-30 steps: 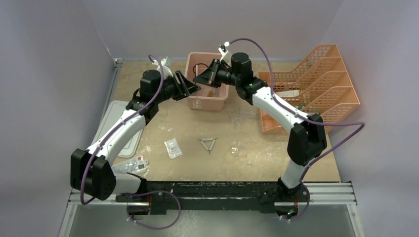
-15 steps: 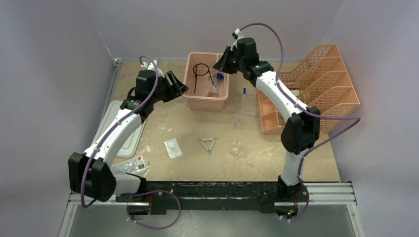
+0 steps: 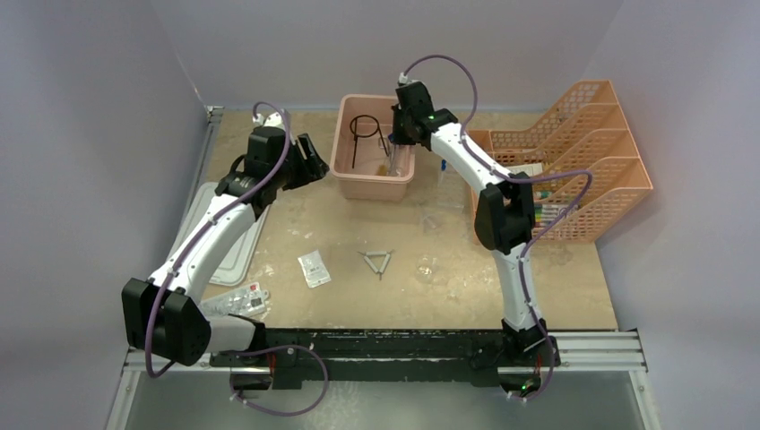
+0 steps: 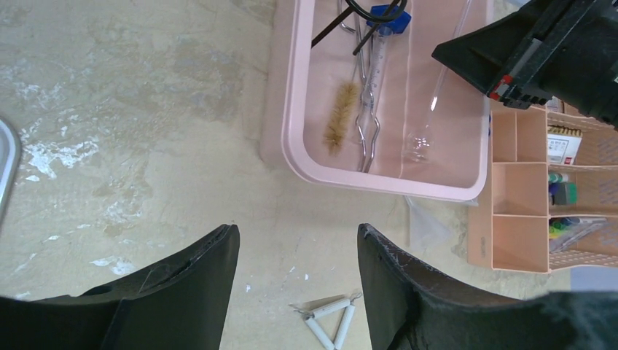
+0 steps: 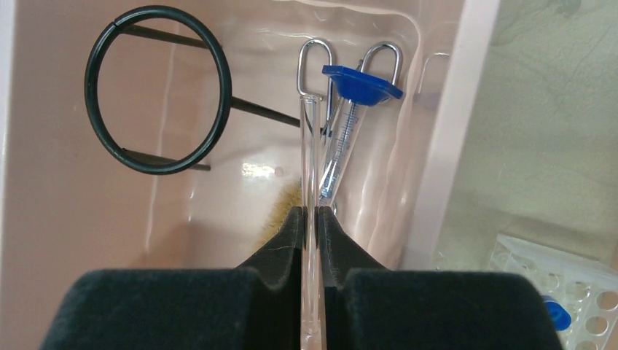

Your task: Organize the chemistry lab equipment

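Observation:
My right gripper (image 5: 311, 211) is shut on a thin clear glass tube (image 5: 311, 146) and holds it over the right part of the pink tub (image 3: 345, 179). In the tub lie the black wire ring with stem (image 5: 157, 109), metal tongs (image 5: 313, 55), a blue-tipped syringe-like rod (image 5: 350, 109) and a brown brush (image 4: 339, 124). My left gripper (image 4: 297, 230) is open and empty, above the table just left of the tub. The wire triangle (image 3: 378, 262), a small white packet (image 3: 314, 269) and clear glassware (image 3: 426, 269) lie on the table.
Orange mesh racks (image 3: 574, 170) stand at the right, with compartments of small items. A white lid (image 3: 202, 224) lies at the left edge, with more packets (image 3: 242, 300) near the left arm's base. A white test-tube rack (image 5: 554, 292) sits right of the tub.
My left gripper has drawn back to the left, away from the tub. My right arm has swung down and round; its gripper now points down over the tub's right side.

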### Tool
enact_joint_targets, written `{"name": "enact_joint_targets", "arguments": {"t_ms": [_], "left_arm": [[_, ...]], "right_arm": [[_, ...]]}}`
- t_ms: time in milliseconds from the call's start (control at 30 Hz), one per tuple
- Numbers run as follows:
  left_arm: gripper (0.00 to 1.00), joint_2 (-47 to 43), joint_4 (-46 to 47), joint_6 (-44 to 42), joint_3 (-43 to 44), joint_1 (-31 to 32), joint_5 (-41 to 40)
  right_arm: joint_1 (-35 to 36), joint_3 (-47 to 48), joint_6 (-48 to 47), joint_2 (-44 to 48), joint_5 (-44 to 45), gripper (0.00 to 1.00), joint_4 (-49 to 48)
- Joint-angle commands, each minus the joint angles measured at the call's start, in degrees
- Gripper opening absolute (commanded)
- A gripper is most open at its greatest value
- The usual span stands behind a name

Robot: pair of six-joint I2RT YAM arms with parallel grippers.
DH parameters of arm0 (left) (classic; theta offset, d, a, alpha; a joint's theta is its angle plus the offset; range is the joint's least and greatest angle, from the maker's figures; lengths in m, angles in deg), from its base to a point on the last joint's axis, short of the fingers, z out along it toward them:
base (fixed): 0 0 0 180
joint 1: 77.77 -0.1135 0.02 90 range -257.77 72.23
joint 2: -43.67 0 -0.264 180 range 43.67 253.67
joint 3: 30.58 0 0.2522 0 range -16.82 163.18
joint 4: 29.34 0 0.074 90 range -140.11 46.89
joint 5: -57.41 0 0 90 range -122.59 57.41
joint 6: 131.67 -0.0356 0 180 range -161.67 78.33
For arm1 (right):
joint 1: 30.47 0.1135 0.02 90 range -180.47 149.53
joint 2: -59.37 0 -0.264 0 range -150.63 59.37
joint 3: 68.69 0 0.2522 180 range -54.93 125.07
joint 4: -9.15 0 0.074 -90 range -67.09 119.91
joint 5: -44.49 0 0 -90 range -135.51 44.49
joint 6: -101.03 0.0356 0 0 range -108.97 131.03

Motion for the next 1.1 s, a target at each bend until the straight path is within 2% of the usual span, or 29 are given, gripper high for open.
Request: {"name": "enact_joint_targets", "arguments": {"t_ms": [0, 433, 767, 1067], "left_arm": [[0.6, 0.76, -1.1, -3.04, 3.23, -0.32, -1.5], [0.6, 2.21, -2.24, -4.69, 3.58, -0.41, -1.47], [0.6, 1.99, -2.66, -5.09, 3.59, -0.49, -1.47], [0.6, 1.94, -2.76, -5.25, 3.65, -0.49, -1.47]], "right_arm": [[2.5, 5.03, -3.55, -1.1, 7.18, 0.04, 1.41], [2.78, 6.08, 0.78, -6.75, 8.57, 0.08, 2.56], [2.84, 5.67, 0.48, -7.75, 9.58, 0.2, 0.69], [2.77, 5.5, -0.23, -6.19, 10.58, 0.21, -0.1]]}}
